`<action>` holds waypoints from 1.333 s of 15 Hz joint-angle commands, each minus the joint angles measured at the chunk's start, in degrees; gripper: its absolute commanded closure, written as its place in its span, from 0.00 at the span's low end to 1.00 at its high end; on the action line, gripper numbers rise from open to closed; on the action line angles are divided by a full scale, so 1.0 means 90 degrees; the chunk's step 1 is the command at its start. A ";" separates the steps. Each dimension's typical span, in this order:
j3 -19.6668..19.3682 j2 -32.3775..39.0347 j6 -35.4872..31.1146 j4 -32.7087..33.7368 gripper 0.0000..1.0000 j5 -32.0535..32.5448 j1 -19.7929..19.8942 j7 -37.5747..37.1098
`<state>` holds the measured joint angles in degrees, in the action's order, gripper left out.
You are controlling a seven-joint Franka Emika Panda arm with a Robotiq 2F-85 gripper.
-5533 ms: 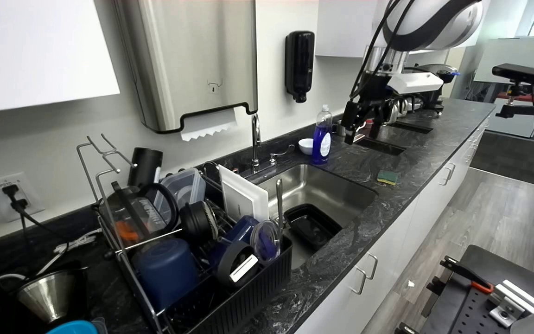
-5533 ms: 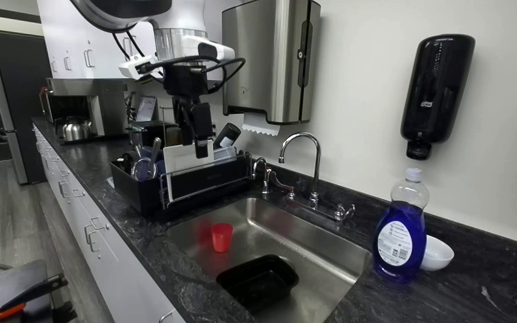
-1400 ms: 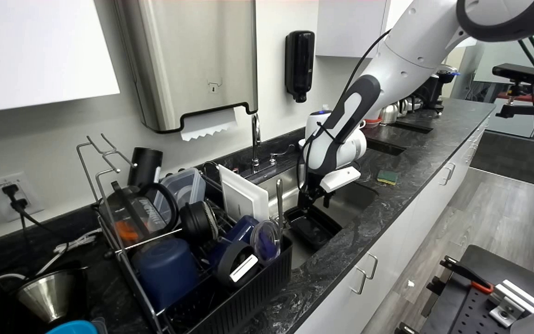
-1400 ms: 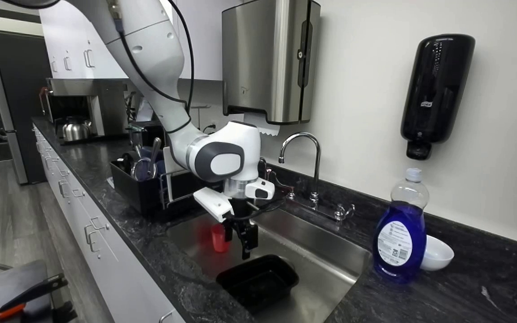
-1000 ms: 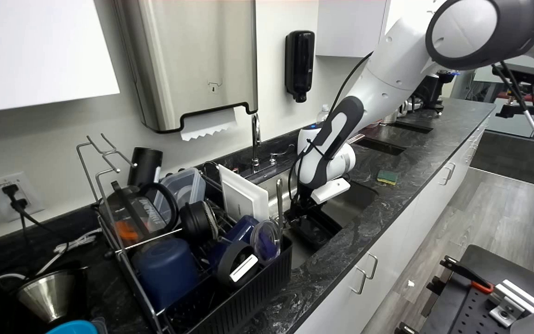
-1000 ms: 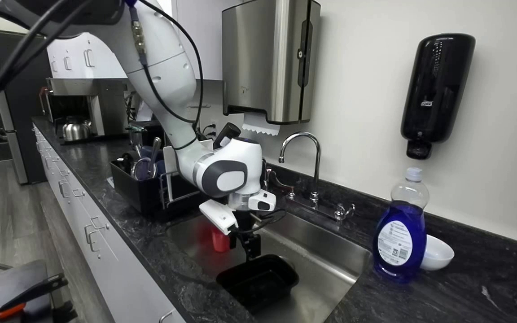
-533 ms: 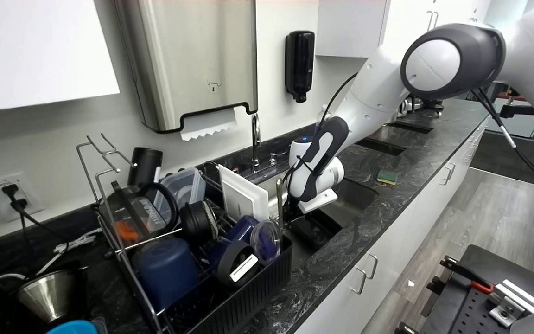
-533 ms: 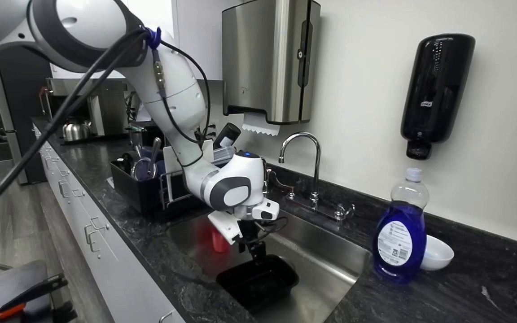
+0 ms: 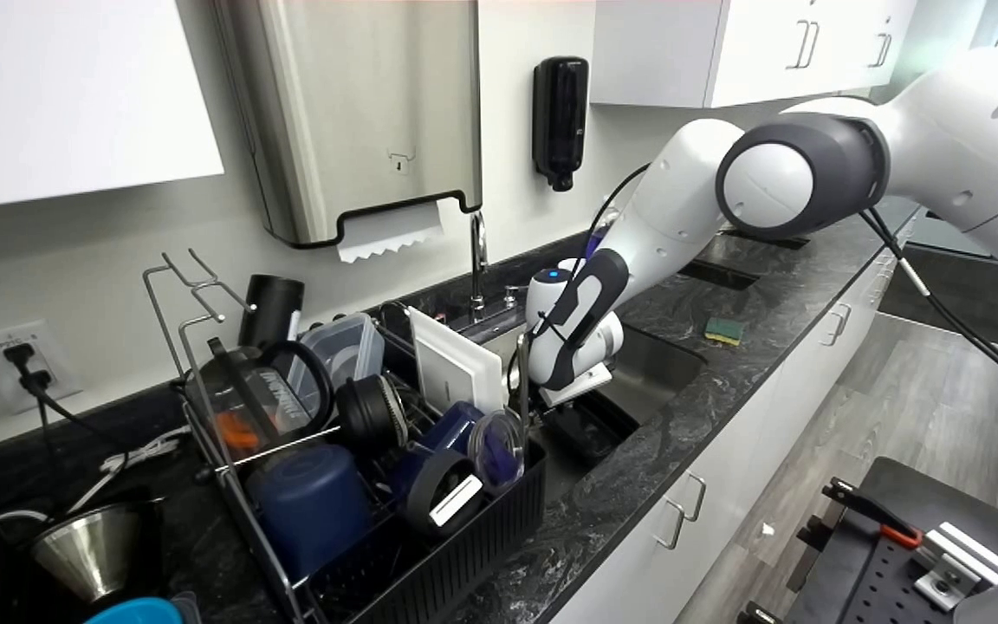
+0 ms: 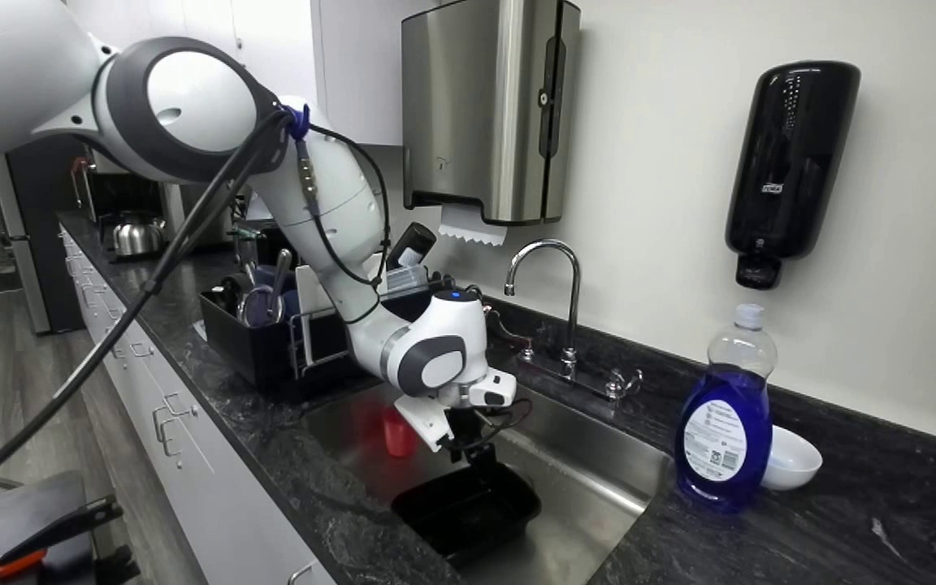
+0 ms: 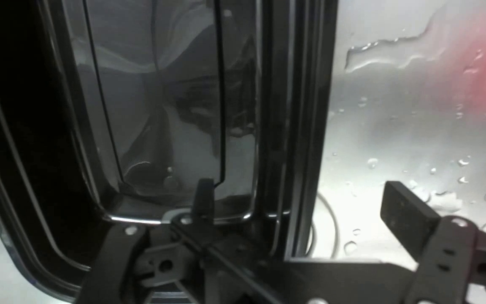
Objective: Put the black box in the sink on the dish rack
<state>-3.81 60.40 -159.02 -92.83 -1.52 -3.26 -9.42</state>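
Inside one steel sink (image 10: 590,471) sit one black box (image 10: 468,512) and, apart from it, one red cup (image 10: 396,437). One tool (image 11: 298,198) is released, its two fingers (image 11: 407,219) parted, with one box wall between them in the wrist view. On the desk (image 10: 890,512) stand one dish rack (image 10: 242,345), one white bowl (image 10: 793,460), one sponge (image 9: 723,331) and one bottle (image 10: 724,431) of blue liquid, its label print too small to read. One black wall dispenser (image 10: 793,171) is marked "TORK"; lettering on one clear jug (image 9: 289,400) is illegible.
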 commanded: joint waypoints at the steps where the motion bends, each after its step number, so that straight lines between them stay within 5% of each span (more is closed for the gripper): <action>1: -0.0213 0.0329 0.0024 0.0440 0.00 0.0054 -0.0098 -0.0079; 3: -0.0237 0.0412 0.0081 0.0568 0.00 0.0051 -0.0086 -0.0068; 4: -0.0226 0.0428 0.0122 0.0604 0.25 0.0041 -0.0078 -0.0062; 5: -0.0202 0.0426 0.0178 0.0622 0.26 0.0040 -0.0074 -0.0040; 15: -0.0241 0.0331 0.0480 0.0483 0.98 0.0131 -0.0307 -0.0039; 20: -0.0293 0.0018 0.0368 0.0244 1.00 0.0234 -0.0318 0.0042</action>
<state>-5.92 62.82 -156.39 -88.48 -0.52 -5.73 -9.42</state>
